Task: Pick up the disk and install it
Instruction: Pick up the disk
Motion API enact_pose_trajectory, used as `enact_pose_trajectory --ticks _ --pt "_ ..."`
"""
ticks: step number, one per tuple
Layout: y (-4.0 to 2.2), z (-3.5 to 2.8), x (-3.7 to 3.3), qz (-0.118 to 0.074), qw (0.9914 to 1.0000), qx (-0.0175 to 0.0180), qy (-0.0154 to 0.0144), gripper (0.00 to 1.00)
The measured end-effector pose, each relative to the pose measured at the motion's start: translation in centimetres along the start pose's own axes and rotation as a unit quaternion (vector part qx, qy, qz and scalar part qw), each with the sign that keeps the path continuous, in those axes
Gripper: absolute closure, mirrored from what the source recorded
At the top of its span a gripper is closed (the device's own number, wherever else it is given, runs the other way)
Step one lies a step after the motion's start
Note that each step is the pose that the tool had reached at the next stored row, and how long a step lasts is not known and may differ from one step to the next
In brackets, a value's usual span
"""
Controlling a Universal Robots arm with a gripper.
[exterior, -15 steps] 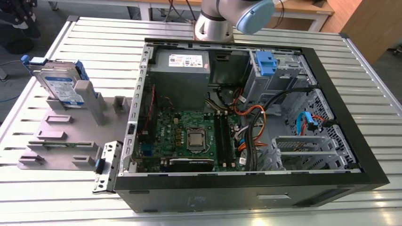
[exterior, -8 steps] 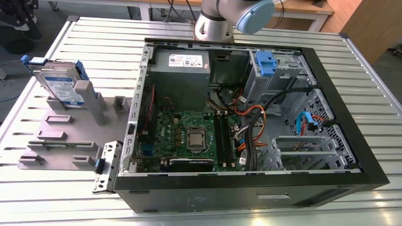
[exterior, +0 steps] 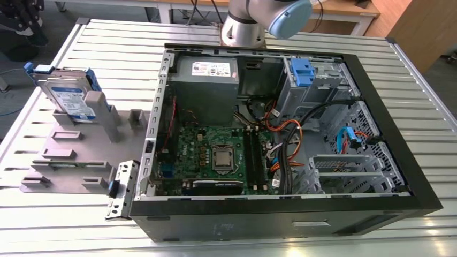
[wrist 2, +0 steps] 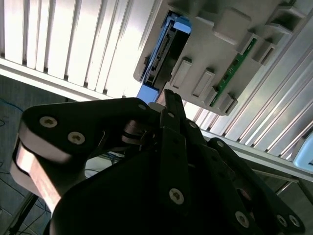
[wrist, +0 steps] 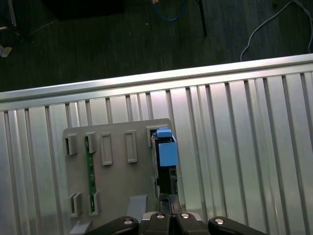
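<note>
My tally: one disk [exterior: 68, 97], one grey fixture plate [exterior: 91, 151], one green memory stick [wrist: 89, 169], one open computer case [exterior: 286, 215], one worktop [exterior: 107, 48], one hand [wrist: 168, 199].

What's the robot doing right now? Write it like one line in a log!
stage: before pickup | disk: standing in grey holder, untouched | gripper: shut, empty, off the disk

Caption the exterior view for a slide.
Open computer case on a slatted table; the disk stands on edge in a grey holder at the exterior view's left, robot arm beyond the case.
</note>
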State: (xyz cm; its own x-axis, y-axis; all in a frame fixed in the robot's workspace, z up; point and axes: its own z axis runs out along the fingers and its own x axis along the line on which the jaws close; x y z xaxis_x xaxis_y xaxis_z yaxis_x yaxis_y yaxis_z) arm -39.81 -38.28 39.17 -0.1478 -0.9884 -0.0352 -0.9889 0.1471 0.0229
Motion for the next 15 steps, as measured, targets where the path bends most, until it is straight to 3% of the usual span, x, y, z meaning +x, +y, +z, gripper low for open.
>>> enact_pose_trajectory --ticks 2,4,5,7,10,11,15 --pt "0.0 0.0 0.0 0.0 1.0 0.0 0.0 0.83" --pt "0.0 0.01 0.0 0.0 1.0 0.0 0.0 0.71" --pt "0.0 0.01 0.0 0.0 1.0 0.0 0.0 0.71" --pt "0.0 0.01 0.0 0.0 1.0 0.0 0.0 0.59" --pt "0.0 0.02 0.0 0.0 1.0 0.0 0.0 0.53" --pt "0.0 0.02 0.0 0.0 1.0 0.0 0.0 0.47" --pt "0.0 0.06 0.0 0.0 1.0 0.0001 -0.0001 0.47"
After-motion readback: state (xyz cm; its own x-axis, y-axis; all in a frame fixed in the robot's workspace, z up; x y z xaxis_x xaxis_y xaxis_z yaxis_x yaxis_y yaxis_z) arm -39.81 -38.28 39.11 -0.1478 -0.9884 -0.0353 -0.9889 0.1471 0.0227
